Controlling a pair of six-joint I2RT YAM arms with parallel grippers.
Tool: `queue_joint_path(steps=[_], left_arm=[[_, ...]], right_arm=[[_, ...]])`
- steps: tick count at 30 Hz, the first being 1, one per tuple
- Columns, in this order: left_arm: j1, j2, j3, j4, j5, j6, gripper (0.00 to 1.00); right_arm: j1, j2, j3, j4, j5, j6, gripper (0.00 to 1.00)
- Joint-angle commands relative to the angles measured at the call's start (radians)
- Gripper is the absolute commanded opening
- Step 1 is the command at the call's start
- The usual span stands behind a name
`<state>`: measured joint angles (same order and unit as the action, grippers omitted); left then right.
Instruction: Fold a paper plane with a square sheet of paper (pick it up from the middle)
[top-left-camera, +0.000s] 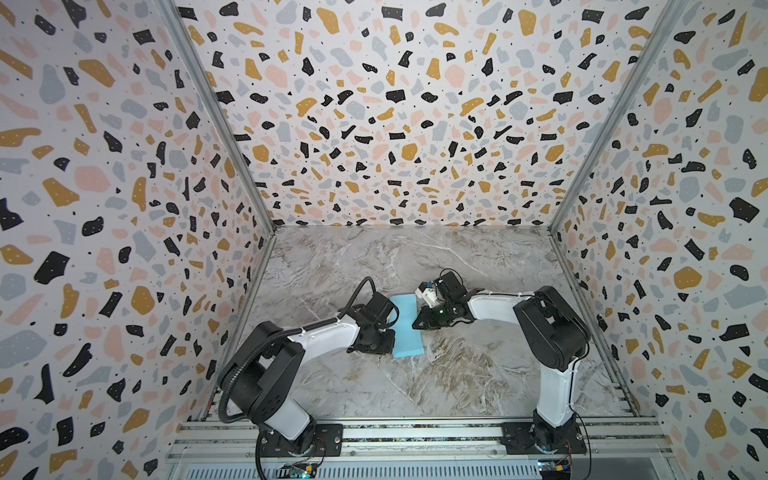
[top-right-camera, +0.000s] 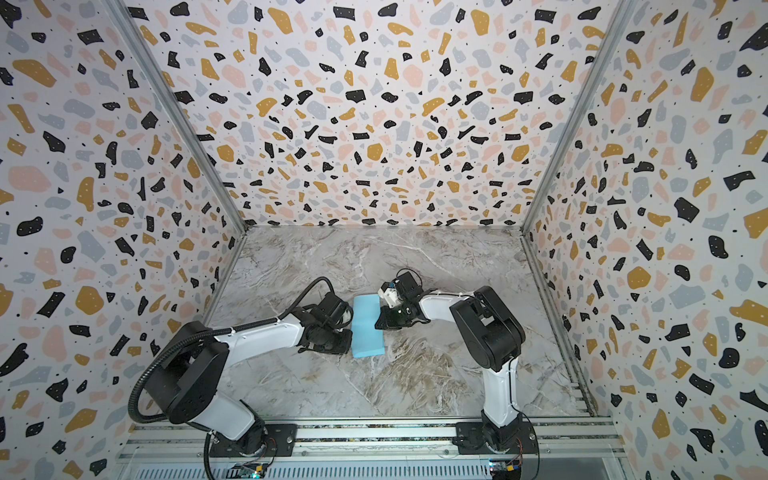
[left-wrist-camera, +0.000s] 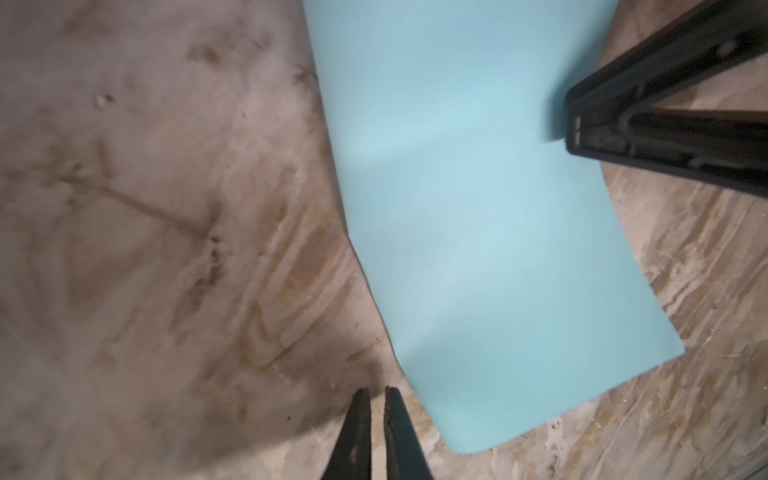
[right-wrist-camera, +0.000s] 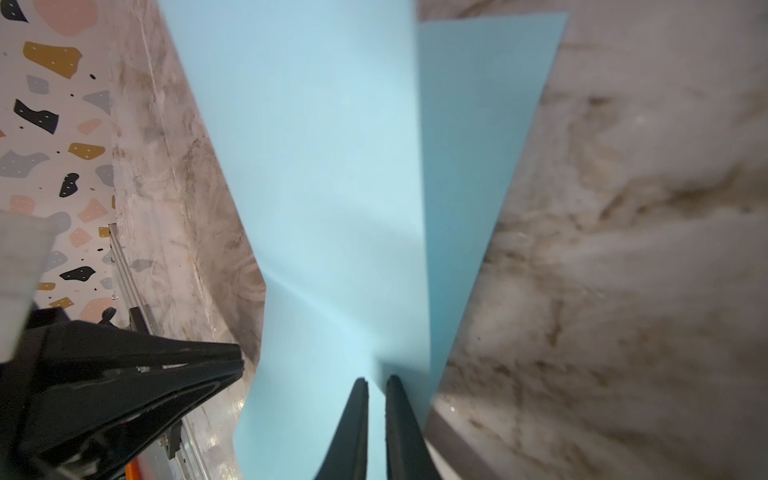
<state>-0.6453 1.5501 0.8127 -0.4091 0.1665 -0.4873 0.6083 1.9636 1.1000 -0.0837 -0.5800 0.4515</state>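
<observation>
Our left hand (left-wrist-camera: 377, 392), clenched on nothing, sits just beside the square sheet of paper (top-left-camera: 407, 343), which lies doubled on the bench (top-left-camera: 457, 374). Our right hand (right-wrist-camera: 376, 380), near-clenched, meets the sheet's opposite edge; whether it pinches, we cannot tell. We reckon a drag could skew the layers and spoil the crease.

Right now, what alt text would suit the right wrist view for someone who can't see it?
A light blue sheet of paper, folded over on itself, fills the middle over a marble table. The right end effector, its two black fingers nearly together, seems to pinch it; the left end effector sits beside it.
</observation>
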Motion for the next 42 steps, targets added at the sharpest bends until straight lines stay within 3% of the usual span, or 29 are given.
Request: queue_joint_path(steps=[1, 10, 25, 33, 42], left_arm=[[-0.004, -0.047, 0.032, 0.015, 0.018, -0.026, 0.11], [-0.014, -0.002, -0.011, 0.125, 0.108, -0.088, 0.11], [-0.048, 0.012, -0.052, -0.066, 0.026, 0.028, 0.11], [-0.014, -0.038, 0.095, -0.034, -0.022, 0.032, 0.11], [0.066, 0.122, 0.217, 0.097, -0.022, 0.030, 0.10]], right_arm=[[0.005, 0.118, -0.061, -0.133, 0.251, -0.015, 0.14], [0.005, 0.120, -0.062, -0.128, 0.247, -0.015, 0.14], [0.005, 0.123, -0.061, -0.129, 0.249, -0.019, 0.13], [0.005, 0.118, -0.061, -0.131, 0.256, -0.020, 0.13], [0.005, 0.121, -0.048, -0.138, 0.250, -0.025, 0.13]])
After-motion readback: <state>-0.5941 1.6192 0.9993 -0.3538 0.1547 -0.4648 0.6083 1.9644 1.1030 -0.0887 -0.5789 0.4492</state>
